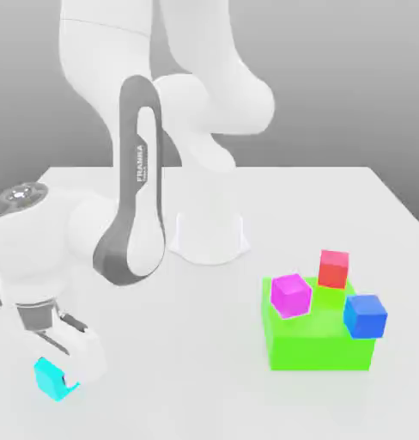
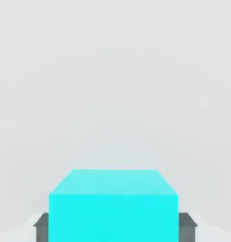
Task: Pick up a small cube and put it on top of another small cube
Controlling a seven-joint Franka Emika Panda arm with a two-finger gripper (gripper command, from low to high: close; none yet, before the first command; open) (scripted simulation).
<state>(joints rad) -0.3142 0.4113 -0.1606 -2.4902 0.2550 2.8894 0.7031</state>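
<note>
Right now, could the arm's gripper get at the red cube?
Probably not yet: the gripper is shut on the cyan cube, though nothing sits atop the red cube.

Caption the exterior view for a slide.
Robot arm closes its jaws on a cyan cube, while red, magenta and blue cubes sit on a green block.

White arm, grey oval band, FRANKA lettering
</note>
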